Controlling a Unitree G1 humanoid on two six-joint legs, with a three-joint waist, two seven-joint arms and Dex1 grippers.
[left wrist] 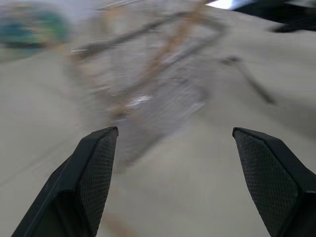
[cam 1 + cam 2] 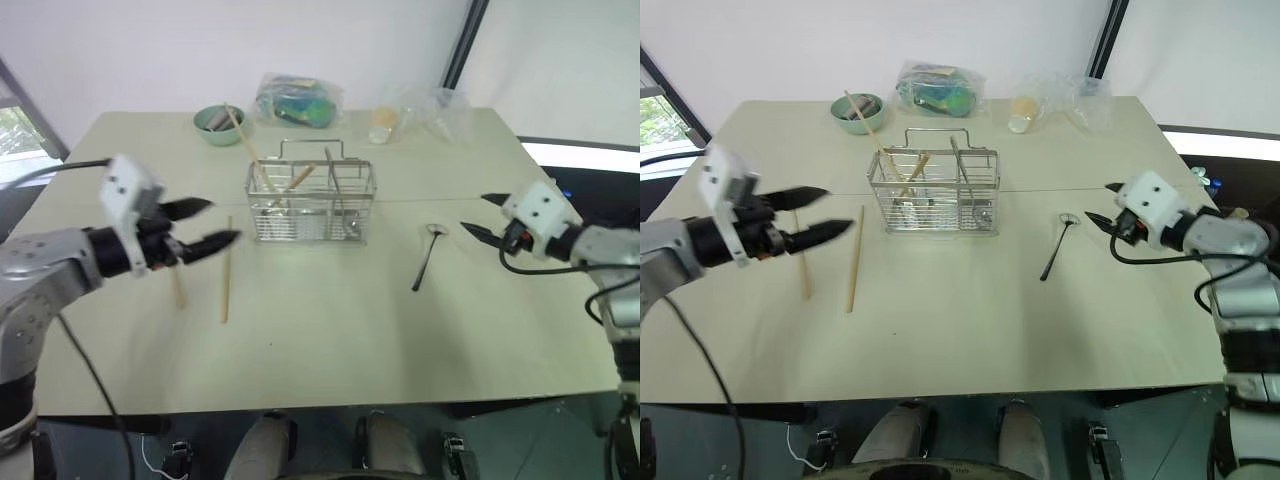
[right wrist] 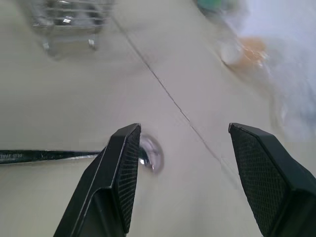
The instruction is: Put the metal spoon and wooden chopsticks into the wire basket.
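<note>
Both my sets of fingers, left (image 2: 210,224) and right (image 2: 482,217), apart over the desk (image 2: 330,340), wooden chopsticks (image 2: 226,270) and metal spoon (image 2: 428,256) flanking mid-desk wire basket (image 2: 312,205).

Even, bright daylight; soft shadows on the counter (image 2: 330,330); left wrist view motion-blurred, right wrist background defocused.

Shiny silver wire basket (image 2: 311,205), pale wooden chopsticks (image 2: 226,270), glossy metal spoon (image 2: 428,256), matt table (image 2: 330,340)

You are seeing the wire basket (image 2: 311,203) sitting mid-tabletop (image 2: 330,340), wooden chopsticks (image 2: 226,270) lying to its left, metal spoon (image 2: 427,257) lying to its right.
</note>
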